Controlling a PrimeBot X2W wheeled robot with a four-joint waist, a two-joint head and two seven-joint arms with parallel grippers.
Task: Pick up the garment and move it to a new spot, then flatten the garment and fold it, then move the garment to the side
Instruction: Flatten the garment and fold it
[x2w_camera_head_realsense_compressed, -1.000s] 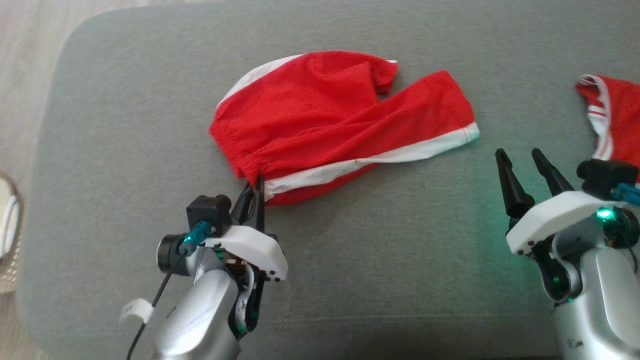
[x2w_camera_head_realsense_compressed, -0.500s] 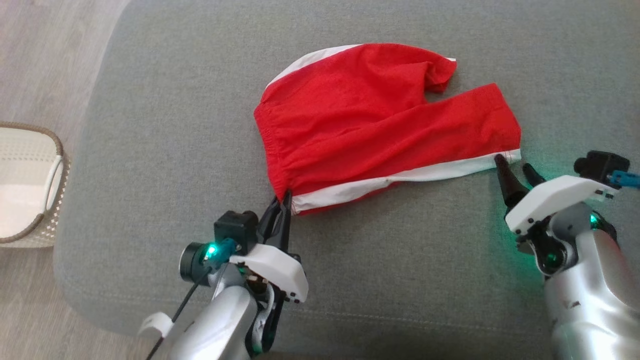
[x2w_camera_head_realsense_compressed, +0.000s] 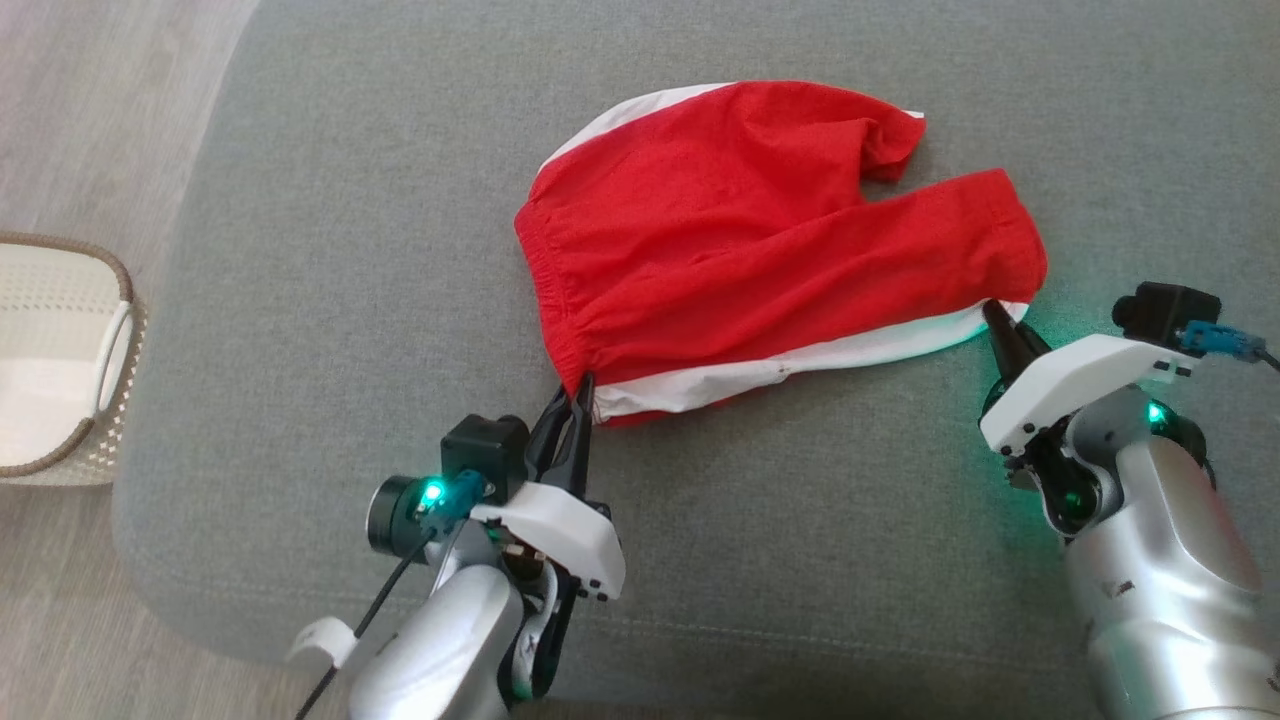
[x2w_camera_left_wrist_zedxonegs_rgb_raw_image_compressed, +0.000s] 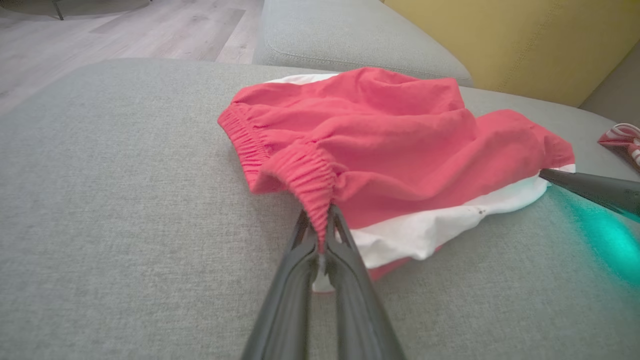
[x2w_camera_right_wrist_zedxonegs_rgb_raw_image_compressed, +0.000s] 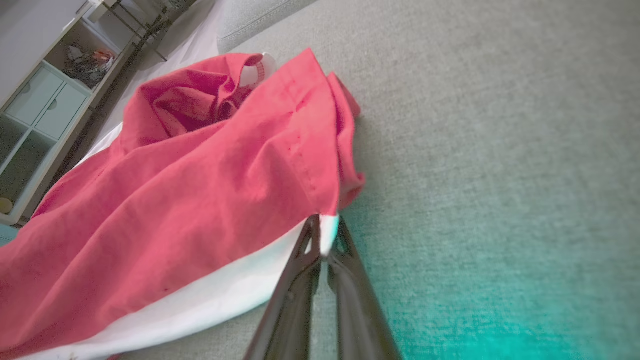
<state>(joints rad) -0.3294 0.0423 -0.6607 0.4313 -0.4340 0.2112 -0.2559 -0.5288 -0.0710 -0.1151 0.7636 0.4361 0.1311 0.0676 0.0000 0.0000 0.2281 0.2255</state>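
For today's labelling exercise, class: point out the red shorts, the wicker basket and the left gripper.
red shorts (x2w_camera_head_realsense_compressed: 740, 230), head view, middle of the red cloth.
wicker basket (x2w_camera_head_realsense_compressed: 55, 290), head view, pale inner wall.
left gripper (x2w_camera_head_realsense_compressed: 583, 387), head view, between its fingertips.

The left gripper (x2w_camera_head_realsense_compressed: 581, 392) is seen low and left of centre, its fingers pressed together and pointed up, with the waistband of the garment (x2w_camera_head_realsense_compressed: 760, 230) pinched between them. The right gripper (x2w_camera_head_realsense_compressed: 998, 322) is held at the right, closed and tilted up-left, with a hem corner clamped. The left forearm (x2w_camera_head_realsense_compressed: 450, 640) and right forearm (x2w_camera_head_realsense_compressed: 1160, 570) are angled up from below.
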